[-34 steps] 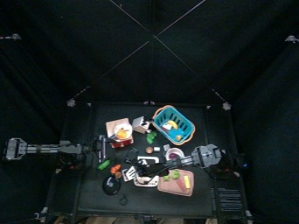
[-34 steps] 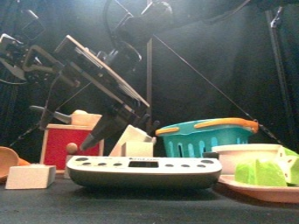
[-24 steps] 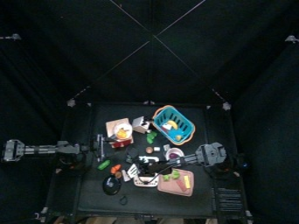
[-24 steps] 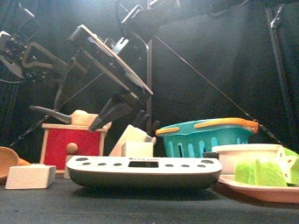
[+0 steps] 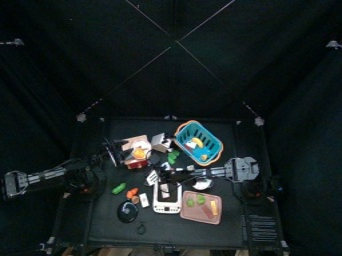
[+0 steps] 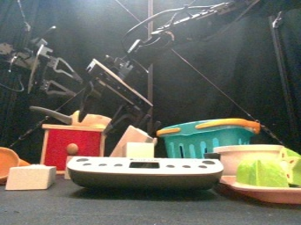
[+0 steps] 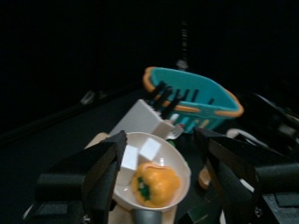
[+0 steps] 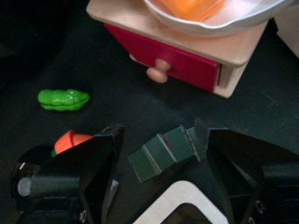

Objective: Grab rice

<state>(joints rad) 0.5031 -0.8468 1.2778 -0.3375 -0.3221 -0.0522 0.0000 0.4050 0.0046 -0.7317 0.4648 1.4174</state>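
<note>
My right gripper (image 8: pixel 163 140) (image 5: pixel 160 176) reaches in from the right to the table's middle, open, nothing between its jaws. Just below it lies a flat white corner with a dark edge, which I take for the scale (image 8: pixel 176 208) (image 5: pixel 151 178); most of it is out of the wrist view. A dark green ridged piece (image 8: pixel 158 150) lies between the jaws' tips. My left gripper (image 7: pixel 163 144) (image 5: pixel 110 158) hangs open at the left, facing a white bowl (image 7: pixel 146 166) that holds an orange fruit (image 7: pixel 155 184).
A red wooden box with a knob (image 8: pixel 176 52) (image 6: pixel 70 145) carries that bowl. Near it lie a green vegetable (image 8: pixel 62 99) and an orange-red piece (image 8: pixel 73 138). The teal basket (image 6: pixel 209 136) (image 7: pixel 193 92) stands behind, a white scale (image 6: pixel 144 172) at the front, a plate of green food (image 6: pixel 265 180) right.
The right gripper has moved farther back over the table's middle, toward the red box. The left arm has swung in and lifted beside that box.
</note>
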